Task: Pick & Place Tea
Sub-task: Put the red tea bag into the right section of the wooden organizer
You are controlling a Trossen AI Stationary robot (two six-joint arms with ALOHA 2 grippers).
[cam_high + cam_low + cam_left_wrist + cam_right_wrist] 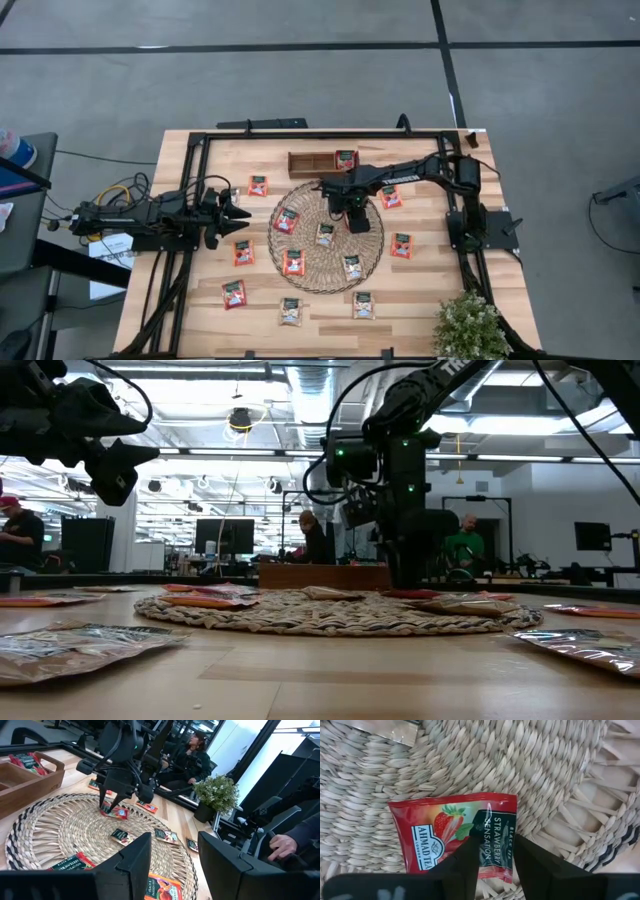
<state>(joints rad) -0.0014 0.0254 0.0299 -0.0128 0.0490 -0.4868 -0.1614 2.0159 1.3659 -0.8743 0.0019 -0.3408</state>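
Note:
Several small tea sachets lie flat on the round woven mat [325, 275] and on the wooden table around it, red-orange ones [293, 262] and pale ones with green tops [352, 266]. My right gripper [496, 851] points down over the mat's far right part. Its open fingers stand over one end of a red strawberry sachet [445, 827], also seen in the left wrist view as the same sachet [119, 813]. That sachet lies flat on the mat. At the table's left, my left gripper [175, 847] waits open, level and holding nothing. My right gripper comes at the red sachet from above, its two fingers [470, 857] standing on either side of the dark-printed end [495, 832]. The sachet lies flat on the mat, not lifted. Whether the fingertips touch it I cannot tell.
A brown wooden divided tray [310, 161] stands at the far edge behind the mat, with a red sachet [346, 158] in its right compartment. A small potted plant [470, 325] stands at the near right corner. People sit in the room beyond the table.

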